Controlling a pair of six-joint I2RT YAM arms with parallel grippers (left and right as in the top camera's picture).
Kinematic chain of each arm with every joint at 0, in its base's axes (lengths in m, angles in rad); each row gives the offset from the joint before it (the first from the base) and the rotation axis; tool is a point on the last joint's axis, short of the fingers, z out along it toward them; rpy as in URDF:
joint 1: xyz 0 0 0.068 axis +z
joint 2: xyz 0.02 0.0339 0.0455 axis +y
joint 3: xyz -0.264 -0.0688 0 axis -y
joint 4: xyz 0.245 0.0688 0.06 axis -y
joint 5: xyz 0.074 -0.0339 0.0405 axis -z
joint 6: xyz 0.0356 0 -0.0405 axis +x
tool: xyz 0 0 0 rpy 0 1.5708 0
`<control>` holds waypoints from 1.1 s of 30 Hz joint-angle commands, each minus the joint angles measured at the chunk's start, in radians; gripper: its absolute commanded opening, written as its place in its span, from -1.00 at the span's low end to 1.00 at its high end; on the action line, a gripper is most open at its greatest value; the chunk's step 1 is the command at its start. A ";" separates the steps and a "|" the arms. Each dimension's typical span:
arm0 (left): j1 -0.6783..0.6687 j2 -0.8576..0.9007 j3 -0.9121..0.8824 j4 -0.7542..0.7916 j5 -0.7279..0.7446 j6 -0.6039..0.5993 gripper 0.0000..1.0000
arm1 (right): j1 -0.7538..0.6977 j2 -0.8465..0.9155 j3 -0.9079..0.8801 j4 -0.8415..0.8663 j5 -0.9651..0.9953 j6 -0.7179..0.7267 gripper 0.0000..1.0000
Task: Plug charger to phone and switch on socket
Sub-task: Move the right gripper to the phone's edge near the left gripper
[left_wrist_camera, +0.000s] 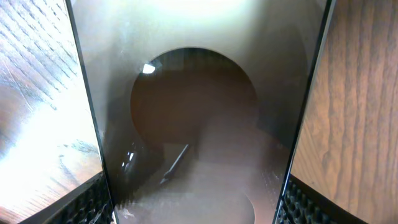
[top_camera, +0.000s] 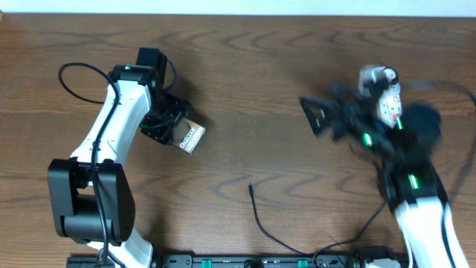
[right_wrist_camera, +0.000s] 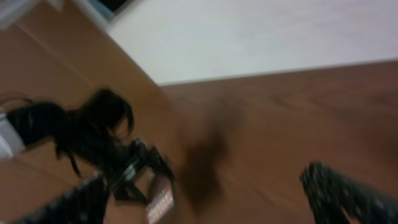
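Observation:
My left gripper [top_camera: 168, 123] is shut on the phone [top_camera: 191, 138], a dark slab with white lettering, and holds it tilted at the table's left middle. In the left wrist view the glossy phone [left_wrist_camera: 193, 106] fills the space between the fingers [left_wrist_camera: 196, 202]. The charger [top_camera: 259, 219], a thin black cable, lies at the front centre with its plug tip pointing away. The white socket [top_camera: 384, 95] with red markings lies far right, partly under my right arm. My right gripper [top_camera: 321, 116] is blurred, open and empty, left of the socket. Its wrist view [right_wrist_camera: 202, 180] shows the phone [right_wrist_camera: 160, 204] far off.
The wooden table [top_camera: 268, 67] ends at a pale back edge. The base rail [top_camera: 260, 262] with the arm mounts runs along the front edge. Thick black robot cables loop by the left arm [top_camera: 74, 74] and near the right base [top_camera: 349, 238].

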 commanded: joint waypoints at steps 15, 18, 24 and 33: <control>0.000 -0.013 0.002 0.023 0.002 -0.127 -0.85 | 0.206 0.784 0.049 0.479 -0.257 0.735 0.96; 0.000 -0.013 0.002 0.023 0.001 -0.136 -0.85 | 0.274 0.822 0.049 0.481 -0.256 0.694 0.93; 0.000 -0.013 0.002 0.023 0.001 -0.154 -0.85 | 0.377 0.826 0.049 0.547 -0.248 0.623 0.96; -0.006 -0.013 0.002 0.010 0.014 -0.220 -0.85 | 0.494 0.826 0.049 0.566 -0.133 0.621 0.97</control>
